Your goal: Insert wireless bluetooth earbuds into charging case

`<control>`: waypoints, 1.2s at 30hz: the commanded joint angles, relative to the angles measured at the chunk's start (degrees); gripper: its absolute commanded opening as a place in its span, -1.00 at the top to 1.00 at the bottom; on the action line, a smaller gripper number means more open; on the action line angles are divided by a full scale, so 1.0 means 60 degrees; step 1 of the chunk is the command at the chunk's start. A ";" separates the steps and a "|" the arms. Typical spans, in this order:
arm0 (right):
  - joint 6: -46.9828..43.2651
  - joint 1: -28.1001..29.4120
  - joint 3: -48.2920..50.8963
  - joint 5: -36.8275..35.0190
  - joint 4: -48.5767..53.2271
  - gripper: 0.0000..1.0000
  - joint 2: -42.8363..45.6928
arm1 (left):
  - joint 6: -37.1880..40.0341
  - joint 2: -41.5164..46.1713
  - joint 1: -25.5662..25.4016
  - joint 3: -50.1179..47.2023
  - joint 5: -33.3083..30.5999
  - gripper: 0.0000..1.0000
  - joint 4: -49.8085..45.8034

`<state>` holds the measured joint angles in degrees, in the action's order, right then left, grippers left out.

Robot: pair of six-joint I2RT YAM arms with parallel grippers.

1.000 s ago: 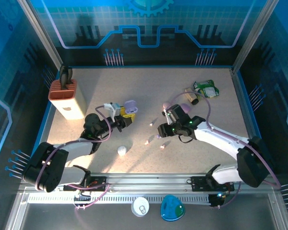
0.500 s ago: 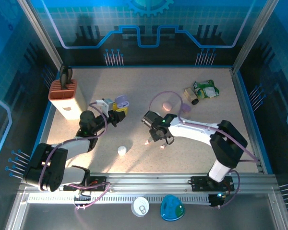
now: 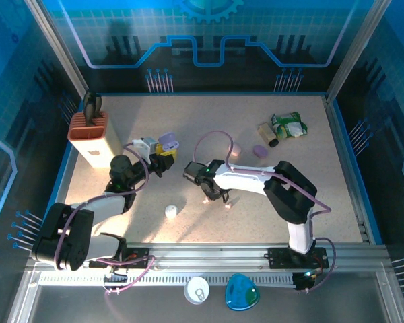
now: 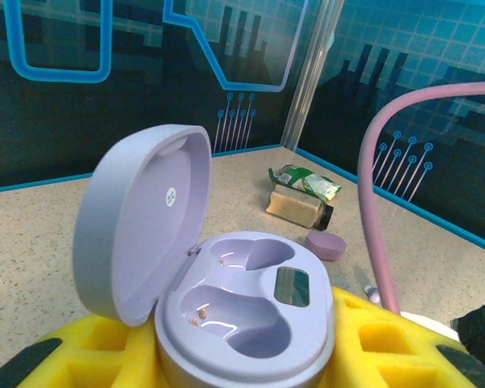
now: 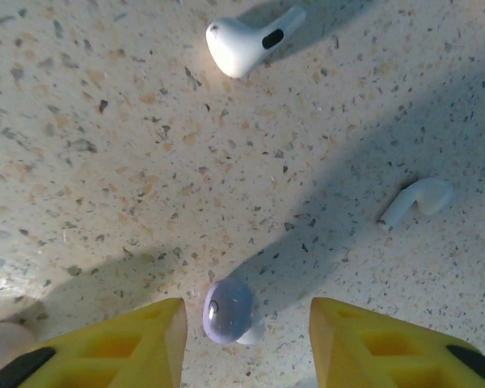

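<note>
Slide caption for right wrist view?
Right gripper open around a lilac earbud on the speckled table, two white earbuds beyond.

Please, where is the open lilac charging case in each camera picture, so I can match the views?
Top external: open lilac case left of centre, in the left gripper.
Left wrist: same case, near foreground between yellow fingers, lid raised leftward.
Right wrist: faces a lilac earbud on the table.
Shared landmark: small closed purple case, right of centre from above, right of the open case at the left wrist.
</note>
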<state>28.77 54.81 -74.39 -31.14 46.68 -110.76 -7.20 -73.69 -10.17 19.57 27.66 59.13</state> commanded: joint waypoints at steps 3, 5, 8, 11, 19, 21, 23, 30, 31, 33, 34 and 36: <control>0.0200 0.0091 -0.0476 -0.0242 0.0522 0.16 -0.0573 | -0.0078 0.0211 0.0134 0.0089 0.0025 0.39 0.0116; 0.0210 0.0085 -0.0492 -0.0248 0.0554 0.17 -0.0672 | -0.0101 0.0197 0.0143 0.0078 0.0033 0.39 0.0127; 0.0221 0.0098 -0.0510 -0.0302 0.0641 0.21 -0.0743 | -0.0119 0.0165 0.0143 0.0092 0.0060 0.39 0.0146; 0.0244 0.0080 -0.0542 -0.0398 0.0769 0.26 -0.0801 | -0.0161 0.0098 0.0143 0.0115 0.0100 0.39 0.0177; 0.0247 0.0069 -0.0544 -0.0512 0.0908 0.42 -0.0788 | -0.0202 0.0092 0.0143 0.0082 0.0135 0.39 0.0273; 0.0231 0.0061 -0.0550 -0.0513 0.0893 0.47 -0.0810 | -0.0212 0.0104 0.0143 0.0051 0.0122 0.39 0.0299; 0.0201 0.0054 -0.0574 -0.0513 0.0876 0.52 -0.0857 | -0.0214 0.0122 0.0137 0.0054 0.0127 0.39 0.0296; 0.0110 0.0049 -0.0637 -0.0522 0.0898 0.59 -0.0785 | -0.0099 0.0124 0.0150 0.0010 0.0179 0.39 0.0337; 0.0133 0.0046 -0.0617 -0.0539 0.0935 0.59 -0.0679 | -0.0054 0.0114 0.0147 -0.0007 0.0190 0.39 0.0367; 0.0141 0.0049 -0.0447 -0.0499 0.0842 0.59 -0.0305 | 0.0066 0.0096 0.0143 -0.0025 0.0302 0.39 0.0390; 0.0155 0.0022 -0.0286 -0.0395 0.0726 0.59 -0.0003 | 0.0118 0.0073 0.0147 -0.0024 0.0428 0.39 0.0398; 0.0144 -0.0075 0.0099 -0.0089 0.0347 0.58 0.0680 | 0.0230 -0.0005 0.0094 0.0019 0.0907 0.39 0.0502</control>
<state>29.12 54.72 -75.61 -32.53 49.47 -112.88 -7.33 -73.71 -9.91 19.55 29.06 59.09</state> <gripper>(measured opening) 0.207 0.376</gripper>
